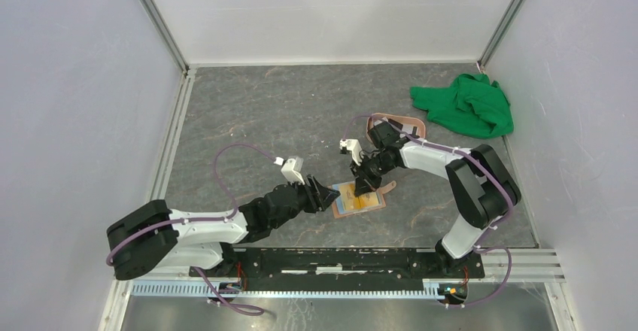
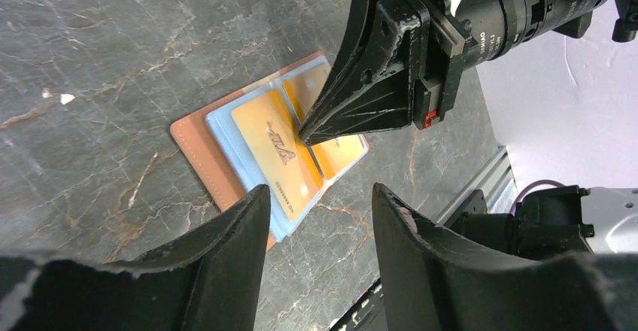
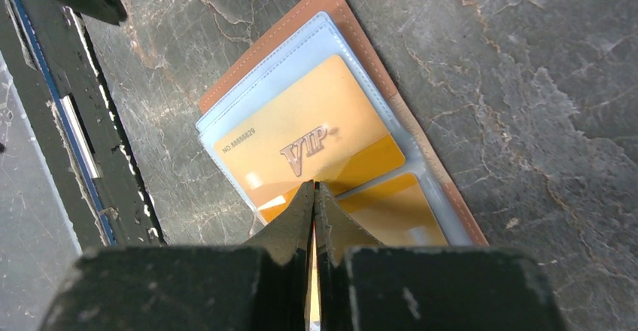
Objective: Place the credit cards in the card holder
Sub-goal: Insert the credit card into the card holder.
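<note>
The tan card holder (image 1: 342, 209) (image 2: 197, 144) (image 3: 278, 42) lies open on the grey table near the front rail. An orange-yellow credit card (image 2: 272, 149) (image 3: 301, 132) marked VIP sits in its clear light-blue sleeve, and a second orange card (image 3: 395, 214) (image 2: 308, 86) lies beside it. My right gripper (image 1: 366, 189) (image 3: 314, 186) (image 2: 307, 134) is shut, its tip resting on the VIP card. My left gripper (image 1: 333, 195) (image 2: 320, 192) stands open just off the holder's left edge, with nothing between its fingers.
A crumpled green cloth (image 1: 466, 105) lies at the back right. A pink tray (image 1: 416, 128) shows partly behind the right arm. The black mounting rail (image 1: 338, 259) (image 3: 53, 120) runs along the front edge close to the holder. White walls enclose the table.
</note>
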You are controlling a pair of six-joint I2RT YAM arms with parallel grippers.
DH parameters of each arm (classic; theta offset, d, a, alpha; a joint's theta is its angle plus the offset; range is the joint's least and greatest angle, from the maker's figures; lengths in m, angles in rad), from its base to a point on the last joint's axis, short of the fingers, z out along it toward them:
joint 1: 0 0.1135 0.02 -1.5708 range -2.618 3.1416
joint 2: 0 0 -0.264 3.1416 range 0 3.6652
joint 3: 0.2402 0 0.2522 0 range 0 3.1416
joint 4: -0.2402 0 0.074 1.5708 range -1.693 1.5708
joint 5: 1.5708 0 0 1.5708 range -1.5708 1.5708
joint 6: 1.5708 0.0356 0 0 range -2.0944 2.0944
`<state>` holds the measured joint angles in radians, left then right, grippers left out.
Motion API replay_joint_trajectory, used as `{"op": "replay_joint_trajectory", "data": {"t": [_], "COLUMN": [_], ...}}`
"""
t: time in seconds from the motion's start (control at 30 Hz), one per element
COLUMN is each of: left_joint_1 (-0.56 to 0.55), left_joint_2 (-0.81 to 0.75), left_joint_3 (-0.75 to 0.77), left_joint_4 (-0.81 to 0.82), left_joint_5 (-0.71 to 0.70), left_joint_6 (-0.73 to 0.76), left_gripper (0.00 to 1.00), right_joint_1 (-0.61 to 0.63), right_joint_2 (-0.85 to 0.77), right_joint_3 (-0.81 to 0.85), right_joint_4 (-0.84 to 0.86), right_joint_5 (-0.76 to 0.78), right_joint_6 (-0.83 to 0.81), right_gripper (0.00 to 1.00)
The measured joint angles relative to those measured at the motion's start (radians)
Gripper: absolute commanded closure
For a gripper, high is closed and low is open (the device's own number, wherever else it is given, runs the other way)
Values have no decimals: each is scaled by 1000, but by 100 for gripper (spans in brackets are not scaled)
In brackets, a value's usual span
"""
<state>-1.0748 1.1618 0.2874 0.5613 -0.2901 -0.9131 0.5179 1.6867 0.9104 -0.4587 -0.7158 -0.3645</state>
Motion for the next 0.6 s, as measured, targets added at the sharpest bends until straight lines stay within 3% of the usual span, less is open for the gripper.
{"op": "replay_joint_trajectory", "data": {"t": [0.17,0.6], "left_joint_1": [12,26], "left_joint_2": [79,185], "left_joint_3": [-2,-10], "left_joint_4": [77,157], "left_joint_5": [54,114], "left_joint_6": [-18,-55], "left_gripper": [49,50], "right_joint_1": [13,25], "right_joint_2": [19,34], "right_joint_3": [4,57], "right_joint_4": [-7,-77], "right_joint_5": [1,-60], "right_joint_6": [0,-82], "right_gripper": [94,86]}}
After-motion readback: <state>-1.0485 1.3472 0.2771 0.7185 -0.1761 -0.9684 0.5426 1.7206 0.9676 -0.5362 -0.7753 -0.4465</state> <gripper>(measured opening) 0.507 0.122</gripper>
